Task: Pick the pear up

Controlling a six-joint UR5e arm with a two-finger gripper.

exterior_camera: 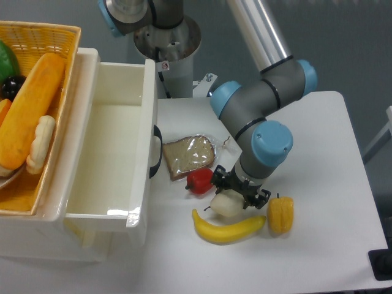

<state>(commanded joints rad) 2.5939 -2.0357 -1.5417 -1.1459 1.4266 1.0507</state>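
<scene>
The pear [226,205] is a pale cream-white rounded fruit lying on the white table [318,245], between a small red fruit [199,181] and a yellow banana [228,229]. My gripper [240,191] hangs straight down over the pear's upper right side, its dark fingers low around the pear. The wrist hides the fingertips, so I cannot tell whether the fingers are closed on the pear. The pear rests on the table.
A yellow pepper [281,214] lies right of the gripper. A bagged slice of bread [189,157] lies behind the red fruit. A white open bin [107,141] stands at the left, with a wicker basket [37,110] of food beyond it.
</scene>
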